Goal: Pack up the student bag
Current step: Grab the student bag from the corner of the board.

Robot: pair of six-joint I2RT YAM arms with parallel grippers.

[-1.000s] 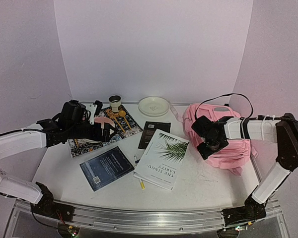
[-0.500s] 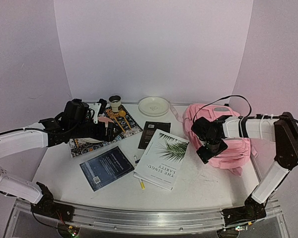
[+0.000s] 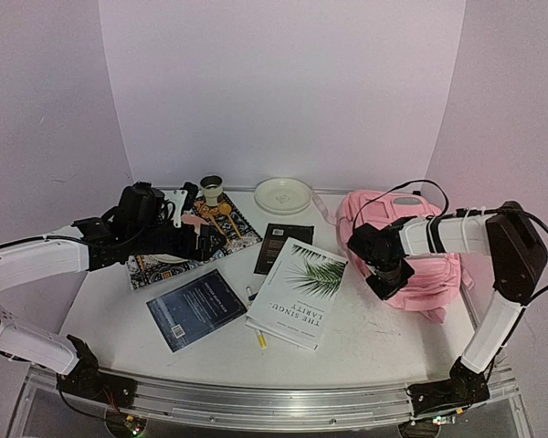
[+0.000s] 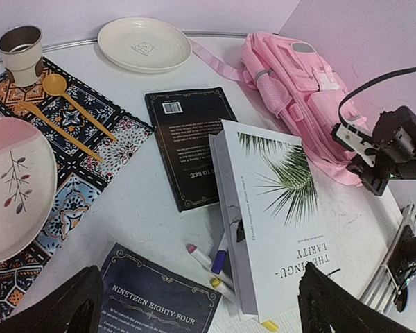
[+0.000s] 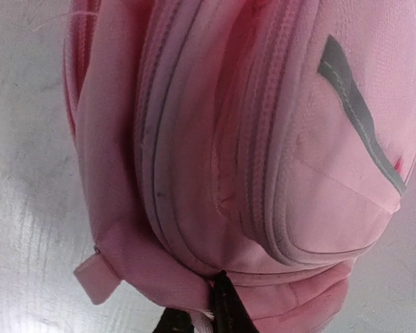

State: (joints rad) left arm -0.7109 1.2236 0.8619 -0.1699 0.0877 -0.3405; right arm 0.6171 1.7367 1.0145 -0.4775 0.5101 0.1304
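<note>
Looking down from overhead, I found the student bag lying at the right of the table, apparently zipped, with the right gripper at its near edge. A white book and two others lay outside it. On the left wrist camera, the left gripper gaped wide and empty. On the right wrist camera, the fingertips met the bag's seam, and I could not tell whether they gripped it. I judged that packing had not begun.

The student bag lies at the right — books left of it, plate behind them, placemat farther left.
</note>
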